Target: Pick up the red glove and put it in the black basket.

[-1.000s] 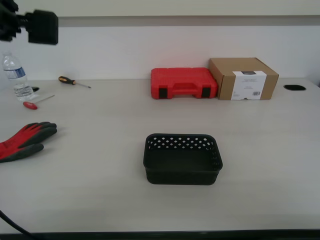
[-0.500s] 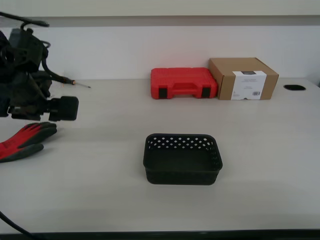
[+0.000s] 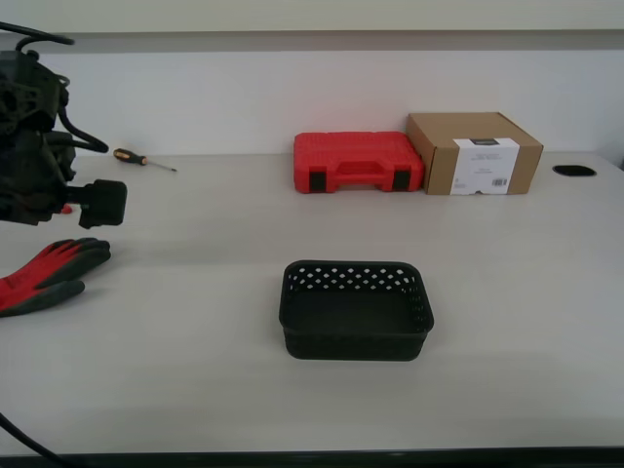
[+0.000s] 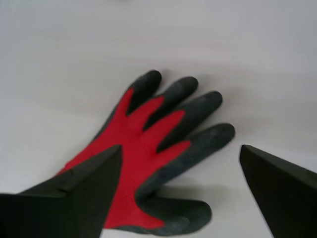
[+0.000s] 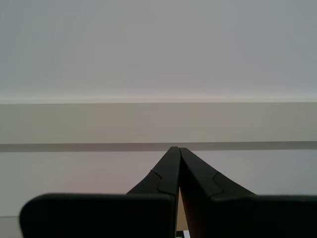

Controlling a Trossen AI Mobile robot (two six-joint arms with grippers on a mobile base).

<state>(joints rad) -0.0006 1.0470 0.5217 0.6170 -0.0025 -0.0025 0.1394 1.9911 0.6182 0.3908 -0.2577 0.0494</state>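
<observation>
The red glove [image 3: 44,273] lies flat on the table at the exterior view's left edge, its dark fingers pointing toward the middle. In the first wrist view the glove [image 4: 143,144] fills the centre. My first gripper [image 4: 181,163] is open above it, one finger on each side, not touching. My first arm [image 3: 34,166] hangs just behind and above the glove. The black basket [image 3: 356,336] stands empty near the table's middle. My second gripper [image 5: 177,151] is shut on nothing, faces a pale wall, and is outside the exterior view.
A red tool case [image 3: 359,162] and a brown cardboard box [image 3: 475,152] stand at the back by the wall. A screwdriver [image 3: 141,159] lies at the back left. A dark cable hole [image 3: 573,171] is at the far right.
My first arm has come down from the upper left corner to just above the glove, then shifted slightly toward the exterior view's left. Glove and basket have not moved.
</observation>
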